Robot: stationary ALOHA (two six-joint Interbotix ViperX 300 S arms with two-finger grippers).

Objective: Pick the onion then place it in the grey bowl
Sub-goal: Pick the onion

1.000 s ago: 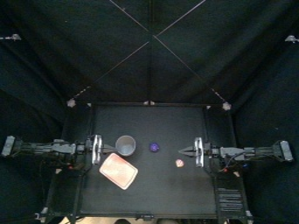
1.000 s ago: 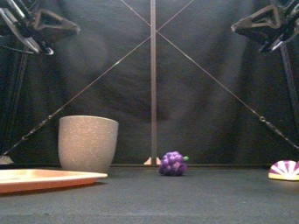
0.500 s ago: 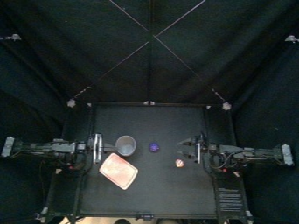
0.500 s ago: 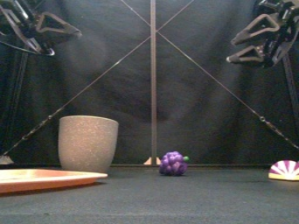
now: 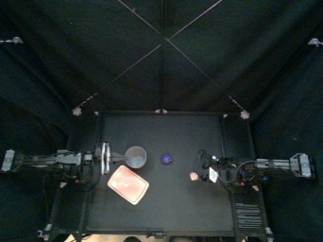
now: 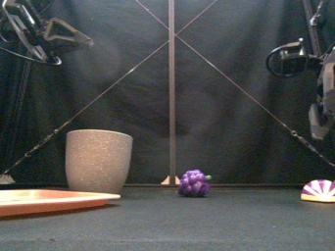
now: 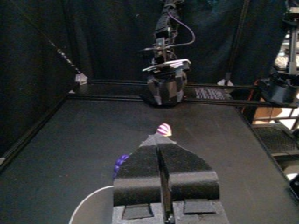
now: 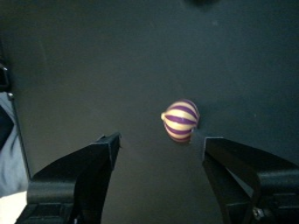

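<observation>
Right of centre on the worktop (image 5: 177,203), top view: the onion (image 5: 195,176), small, striped purple and white, lying on bare black surface. Nothing touches it. Front view puts it low at the right edge of the frame, sitting on the worktop.

Right gripper (image 8: 163,142): spread wide. In the right wrist view it looks down on the onion, which shows just past the gap between the two jaws, a little toward the right one, clear of both. Front view has the right arm (image 6: 314,83) high at the right edge, above the onion and apart from it.

Grey cup (image 5: 135,156): left of centre in the top view, upright, mouth open upward. Front view shows it tall and speckled at lower left. It stands well apart from the onion.

Purple grapes (image 5: 167,159): between the cup and the onion, nearer the cup, touching neither.

Pink tray (image 5: 127,184): flat, turned at an angle, just below the cup in the top view, toward the front edge. Front view shows only its edge at bottom left.

Left gripper (image 7: 163,138): pressed together, holding nothing. It rests at the left side of the worktop, beside the cup; the left wrist view shows the onion ahead of its tips and the grapes off to one side.
</observation>
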